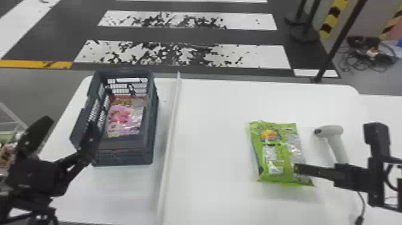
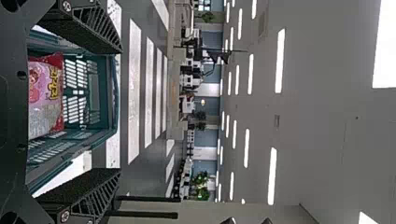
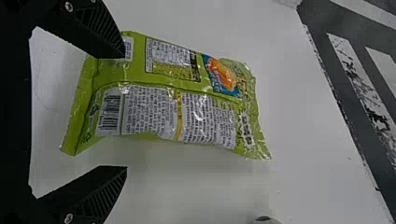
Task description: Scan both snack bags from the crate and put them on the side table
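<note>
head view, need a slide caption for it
One green snack bag lies near the scanner on the white table; a pink bag sits in the crate.

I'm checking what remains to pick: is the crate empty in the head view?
No, a pink snack bag lies inside the crate.

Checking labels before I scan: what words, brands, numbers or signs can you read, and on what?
I can't quote any text reliably.
Shiny green plastic snack bag: dense print and a barcode, digits too small to read.
Pink-and-red plastic snack bag in the dark gray plastic crate: yellow lettering, not clear enough to read.
</note>
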`<state>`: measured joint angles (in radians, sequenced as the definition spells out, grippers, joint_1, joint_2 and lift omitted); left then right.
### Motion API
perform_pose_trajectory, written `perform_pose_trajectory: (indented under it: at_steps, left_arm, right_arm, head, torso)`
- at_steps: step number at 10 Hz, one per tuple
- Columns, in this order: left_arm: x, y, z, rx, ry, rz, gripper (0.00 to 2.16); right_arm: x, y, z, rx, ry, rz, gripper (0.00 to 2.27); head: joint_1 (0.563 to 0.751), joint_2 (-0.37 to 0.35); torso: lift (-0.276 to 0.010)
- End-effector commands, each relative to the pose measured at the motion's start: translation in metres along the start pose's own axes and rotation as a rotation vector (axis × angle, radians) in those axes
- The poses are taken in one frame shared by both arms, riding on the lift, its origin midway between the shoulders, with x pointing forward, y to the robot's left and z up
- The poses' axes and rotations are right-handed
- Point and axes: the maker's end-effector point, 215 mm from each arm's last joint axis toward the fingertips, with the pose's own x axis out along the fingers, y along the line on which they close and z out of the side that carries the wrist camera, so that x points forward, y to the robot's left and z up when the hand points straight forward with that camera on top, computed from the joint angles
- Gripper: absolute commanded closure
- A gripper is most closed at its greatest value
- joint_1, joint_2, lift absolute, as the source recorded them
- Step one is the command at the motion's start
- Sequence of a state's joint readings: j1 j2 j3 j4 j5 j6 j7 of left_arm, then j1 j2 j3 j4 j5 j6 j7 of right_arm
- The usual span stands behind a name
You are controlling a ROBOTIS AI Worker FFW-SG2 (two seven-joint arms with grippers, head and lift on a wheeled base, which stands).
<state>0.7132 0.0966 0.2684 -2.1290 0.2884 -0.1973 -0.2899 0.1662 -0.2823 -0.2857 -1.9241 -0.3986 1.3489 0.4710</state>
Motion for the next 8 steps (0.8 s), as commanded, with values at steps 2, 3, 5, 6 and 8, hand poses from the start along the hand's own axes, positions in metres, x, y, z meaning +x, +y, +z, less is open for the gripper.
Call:
perform_pose_trajectory:
  at_steps: [2,3,5,6,8]
  left_arm:
    - [0.0,0.0,-0.001,0.0,0.0,0.001,0.1]
    - [0.0,0.0,-0.001,0.0,0.0,-0.002,0.1]
    - [0.0,-0.001,-0.001,0.0,0.0,-0.004,0.1]
    - [0.0,-0.001,-0.001,-0.001,0.0,-0.003,0.1]
    - [0.0,-0.001,-0.001,-0.001,0.0,-0.003,0.1]
  right_arm:
    - [0.021,0.002,-0.01,0.021,0.053,0.026,0.08]
    - [0.026,0.001,-0.009,0.024,0.066,0.039,0.29]
    - [0.027,0.001,-0.009,0.023,0.067,0.047,2.26]
    - [0.023,0.0,-0.007,0.032,0.064,0.062,2.26]
    - [0.011,0.002,-0.002,0.078,0.046,0.111,2.26]
  head:
    - [0.695,0.055]
    - [0.695,0.065]
    - [0.695,0.072]
    - [0.695,0.069]
    - [0.695,0.065]
  torso:
    - [-0.087]
    - [-0.087]
    - [-0.087]
    - [-0.087]
    - [-0.087]
